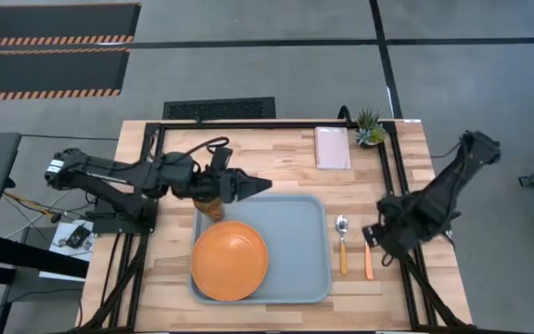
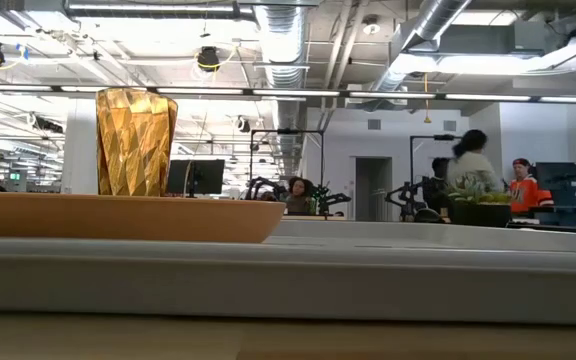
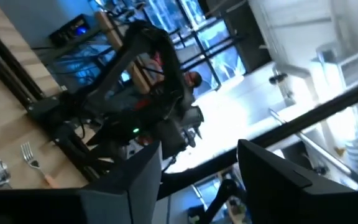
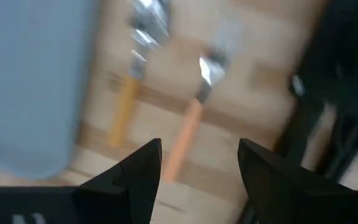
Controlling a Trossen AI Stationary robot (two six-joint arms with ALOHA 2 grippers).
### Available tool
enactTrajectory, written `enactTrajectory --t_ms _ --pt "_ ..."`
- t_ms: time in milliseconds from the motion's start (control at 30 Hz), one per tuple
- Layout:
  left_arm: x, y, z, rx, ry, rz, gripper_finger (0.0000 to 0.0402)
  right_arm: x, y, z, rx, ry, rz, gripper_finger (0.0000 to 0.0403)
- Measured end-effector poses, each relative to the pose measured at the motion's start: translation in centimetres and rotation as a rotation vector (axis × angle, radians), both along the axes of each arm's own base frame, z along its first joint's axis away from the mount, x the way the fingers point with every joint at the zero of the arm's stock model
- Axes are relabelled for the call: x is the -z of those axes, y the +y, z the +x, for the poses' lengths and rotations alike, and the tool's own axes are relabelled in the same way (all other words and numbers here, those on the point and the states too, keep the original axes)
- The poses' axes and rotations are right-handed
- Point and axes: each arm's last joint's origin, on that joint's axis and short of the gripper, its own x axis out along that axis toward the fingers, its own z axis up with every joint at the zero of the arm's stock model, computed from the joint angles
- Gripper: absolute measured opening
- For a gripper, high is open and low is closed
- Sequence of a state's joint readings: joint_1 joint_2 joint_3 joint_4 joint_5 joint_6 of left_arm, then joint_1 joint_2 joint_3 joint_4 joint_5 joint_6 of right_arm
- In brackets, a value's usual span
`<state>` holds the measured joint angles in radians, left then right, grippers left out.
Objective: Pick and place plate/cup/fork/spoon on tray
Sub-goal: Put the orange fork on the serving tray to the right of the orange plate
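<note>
The pale grey-blue tray [image 1: 299, 243] lies mid-table. The orange plate [image 1: 230, 262] rests flat on its near left part and also shows in the low view [image 2: 118, 217]. The amber cup [image 1: 213, 210] stands upright on the tray's far left corner, partly under my left arm; the low view [image 2: 135, 142] shows it with its foot hidden behind the plate's rim. My left gripper [image 1: 263, 184] is open and empty, held level above the tray's far edge, past the cup. The spoon [image 1: 342, 243] and the fork [image 1: 368, 258] lie on the table right of the tray. My right gripper [image 4: 199, 149] is open above the fork [image 4: 194, 112], touching nothing.
A pale pink pad [image 1: 332, 147] and a small potted plant [image 1: 370, 128] sit at the table's far edge. A black frame rail [image 1: 389, 176] runs along the right side next to the fork. People show in the room beyond the table [image 2: 473, 165].
</note>
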<state>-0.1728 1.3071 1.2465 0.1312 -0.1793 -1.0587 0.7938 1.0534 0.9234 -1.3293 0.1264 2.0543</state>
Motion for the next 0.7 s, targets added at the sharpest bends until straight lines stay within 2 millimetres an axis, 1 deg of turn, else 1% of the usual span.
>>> enactTrajectory --t_ms 67,200,333,433,700 --pt "0.0 0.0 0.0 0.014 0.002 0.019 0.0206 1.8 0.8 -0.7 0.043 0.04 0.044 0.0236" --pt "0.0 0.0 0.0 0.046 0.004 0.039 0.0221 5.0 2.7 -1.5 0.087 -0.015 0.163 0.0236" --pt "0.0 -0.1 0.0 0.062 0.003 0.057 0.0231 7.6 3.5 -1.2 0.073 -0.026 0.202 0.0236" --pt "0.1 -0.1 0.0 0.066 0.008 0.055 0.0236 9.0 3.6 -0.6 0.1 0.002 0.176 0.0236" --pt "0.1 -0.2 0.0 0.088 0.011 0.059 0.0236 11.5 4.2 0.9 0.147 0.062 0.087 0.0236"
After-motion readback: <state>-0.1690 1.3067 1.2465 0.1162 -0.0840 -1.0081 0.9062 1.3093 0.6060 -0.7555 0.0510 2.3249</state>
